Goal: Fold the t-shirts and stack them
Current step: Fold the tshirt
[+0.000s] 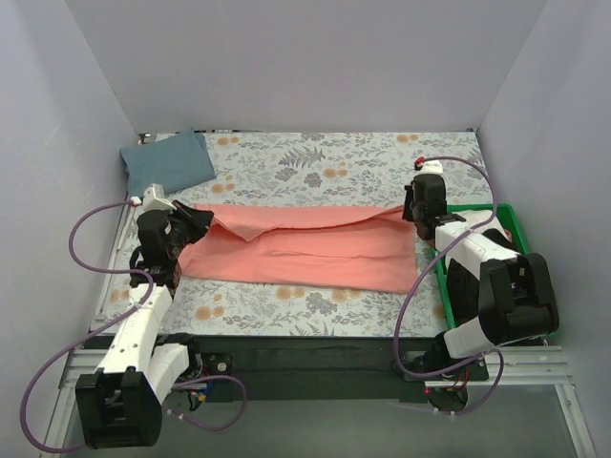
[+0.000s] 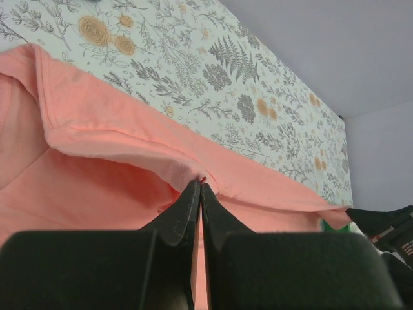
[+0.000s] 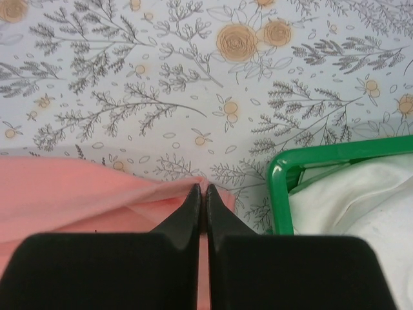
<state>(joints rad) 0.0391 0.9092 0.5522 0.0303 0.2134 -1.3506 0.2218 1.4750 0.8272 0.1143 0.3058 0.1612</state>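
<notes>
Coral-pink t-shirt (image 1: 305,250) held at both ends across the middle of the worktop (image 1: 286,343).
The shirt is laid as a long band running from near the left edge towards the right edge, with one layer folded over another along its length. The left gripper (image 2: 200,188) is pressed together on a raised fold at the shirt's left end. The right gripper (image 3: 205,190) is pinched on the fabric's right end, just beside a corner of the green bin (image 3: 279,194). The bin is set at the right edge, and white material (image 3: 348,194) is seen inside it. A slate blue-grey t-shirt (image 1: 167,162), folded, is placed at the far left corner, apart from the pink one. The worktop is covered by a grey floral-print cloth (image 1: 315,162).
</notes>
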